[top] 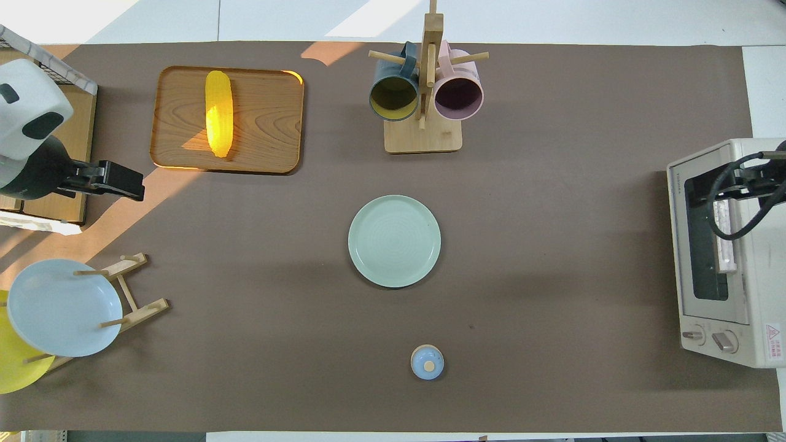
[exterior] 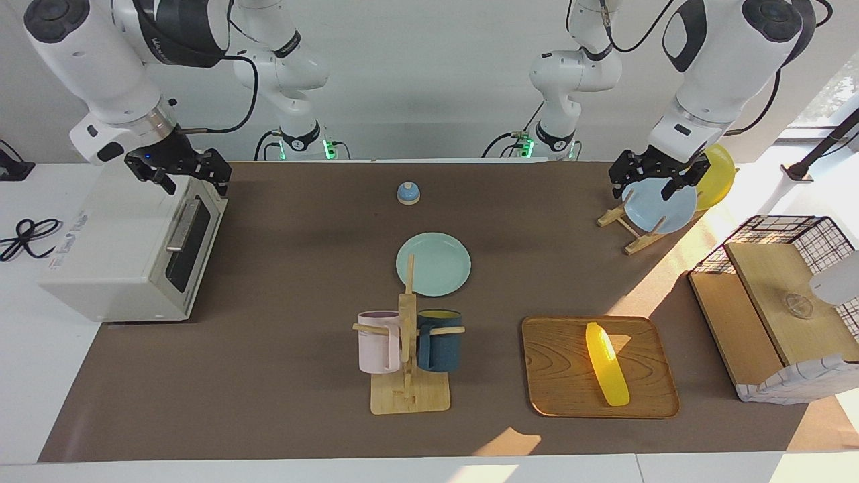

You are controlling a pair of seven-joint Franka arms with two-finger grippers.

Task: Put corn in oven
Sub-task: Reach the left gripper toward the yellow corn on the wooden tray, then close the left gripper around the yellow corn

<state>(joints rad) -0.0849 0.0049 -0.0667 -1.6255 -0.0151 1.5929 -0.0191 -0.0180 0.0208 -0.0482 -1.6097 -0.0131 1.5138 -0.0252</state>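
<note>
The corn (exterior: 607, 363) is a bright yellow cob lying on a wooden tray (exterior: 557, 382) toward the left arm's end of the table; it also shows in the overhead view (top: 219, 113) on the tray (top: 270, 123). The off-white oven (exterior: 114, 248) stands at the right arm's end, its dark glass door shut; it also shows in the overhead view (top: 724, 258). My right gripper (exterior: 196, 182) hangs open and empty over the oven's top edge. My left gripper (exterior: 644, 190) is open and empty, raised between the plate rack and the tray, well apart from the corn.
A green plate (exterior: 433, 263) lies mid-table. A wooden mug stand (exterior: 408, 376) holds a pink and a dark blue mug. A small blue bell (exterior: 408, 193) sits nearer the robots. A rack (exterior: 631, 228) holds a blue and a yellow plate. A wire basket (exterior: 785, 315) stands beside the tray.
</note>
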